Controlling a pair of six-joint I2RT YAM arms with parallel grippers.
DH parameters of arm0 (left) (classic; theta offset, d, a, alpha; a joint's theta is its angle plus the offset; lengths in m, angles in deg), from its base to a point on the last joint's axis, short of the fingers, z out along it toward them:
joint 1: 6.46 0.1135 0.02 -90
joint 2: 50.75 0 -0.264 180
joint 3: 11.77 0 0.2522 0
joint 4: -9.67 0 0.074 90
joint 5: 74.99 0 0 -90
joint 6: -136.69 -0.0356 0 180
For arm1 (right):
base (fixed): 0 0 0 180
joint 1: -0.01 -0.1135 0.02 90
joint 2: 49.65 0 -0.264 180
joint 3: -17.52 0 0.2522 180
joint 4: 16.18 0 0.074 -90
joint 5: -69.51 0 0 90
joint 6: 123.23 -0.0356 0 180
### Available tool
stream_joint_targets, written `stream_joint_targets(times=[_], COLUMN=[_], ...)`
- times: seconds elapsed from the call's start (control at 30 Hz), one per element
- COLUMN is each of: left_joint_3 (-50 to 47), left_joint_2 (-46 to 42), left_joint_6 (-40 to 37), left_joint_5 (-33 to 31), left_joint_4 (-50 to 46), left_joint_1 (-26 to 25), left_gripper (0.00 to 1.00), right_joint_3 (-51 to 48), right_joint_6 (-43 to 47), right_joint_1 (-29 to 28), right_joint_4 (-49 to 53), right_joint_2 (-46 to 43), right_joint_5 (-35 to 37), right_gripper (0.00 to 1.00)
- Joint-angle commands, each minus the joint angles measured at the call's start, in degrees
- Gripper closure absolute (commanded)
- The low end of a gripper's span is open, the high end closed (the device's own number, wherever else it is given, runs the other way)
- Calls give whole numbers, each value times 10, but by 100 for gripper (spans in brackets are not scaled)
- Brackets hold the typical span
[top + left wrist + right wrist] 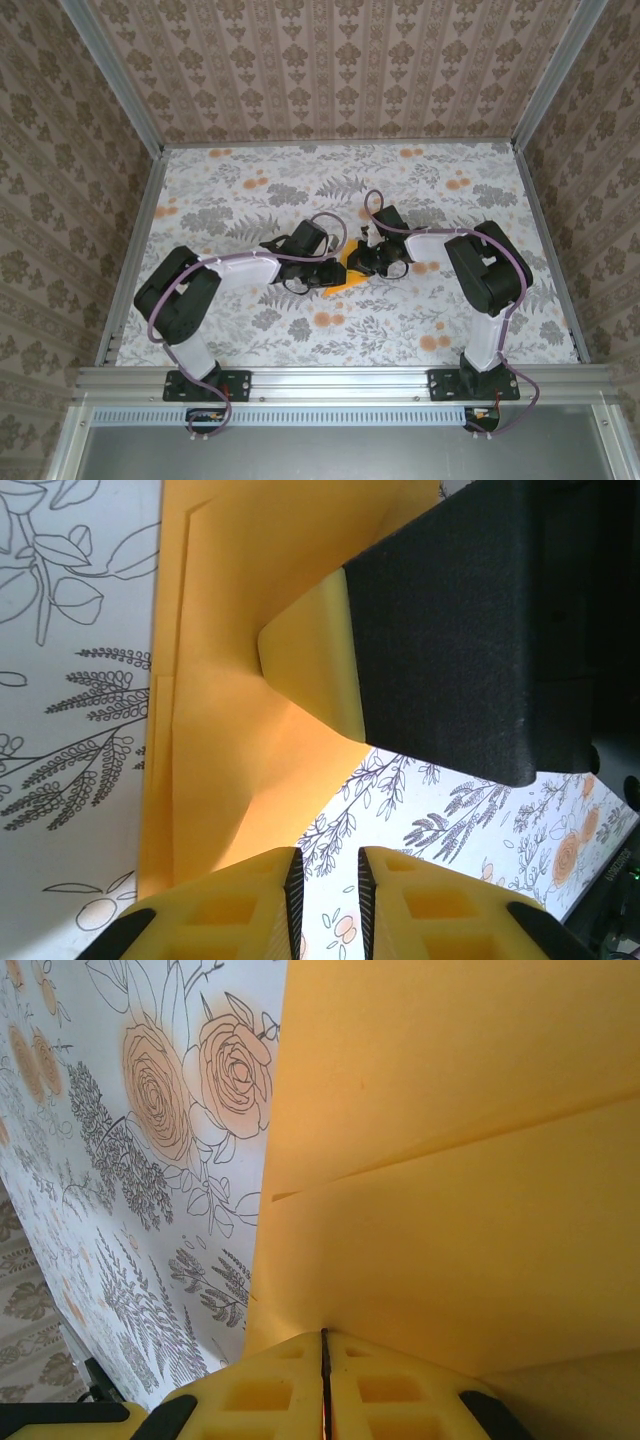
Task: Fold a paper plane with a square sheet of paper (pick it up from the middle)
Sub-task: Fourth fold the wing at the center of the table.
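Note:
The square sheet of paper (349,283) is plain orange-yellow and lies partly folded on the flowered tablecloth, between the two grippers at the table's middle. In the left wrist view the paper (230,680) shows straight layered creases along its left side. My right gripper (323,1332) is shut on an edge of the paper (450,1160), and one of its fingers (310,670) shows against the lifted sheet. My left gripper (329,856) is slightly open beside the paper's edge, with only tablecloth showing between its pads.
The tablecloth (250,200) has grey leaves and small orange flower prints. Patterned walls and aluminium rails (135,270) border the table on three sides. Both arms (240,268) reach inward and meet at the centre.

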Motion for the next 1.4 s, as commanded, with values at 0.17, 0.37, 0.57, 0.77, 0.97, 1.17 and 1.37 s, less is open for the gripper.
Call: stream_joint_targets(times=[0.17,0.37,0.57,0.77,0.97,1.17,1.37], left_joint_3=[2,0,-4,-7,-6,0,9], left_joint_2=[27,28,25,26,27,18,-4], left_joint_6=[14,14,11,10,5,0,-1], left_joint_5=[12,0,-17,-28,-41,-37,-36], left_joint_4=[-9,-16,-30,-39,-51,-57,-59], left_joint_1=[-2,1,4,6,6,2,-18], left_gripper=[76,77,77,77,78,78,78], right_joint_3=[-4,-3,-4,-5,-5,-6,-6], right_joint_6=[6,5,6,6,6,6,6], right_joint_1=[5,5,7,7,7,7,7], right_joint_4=[51,53,55,56,56,55,56], right_joint_2=[37,40,41,41,41,41,41], right_joint_5=[64,64,66,67,68,68,69], right_gripper=[90,90,90,90,90,90,90])
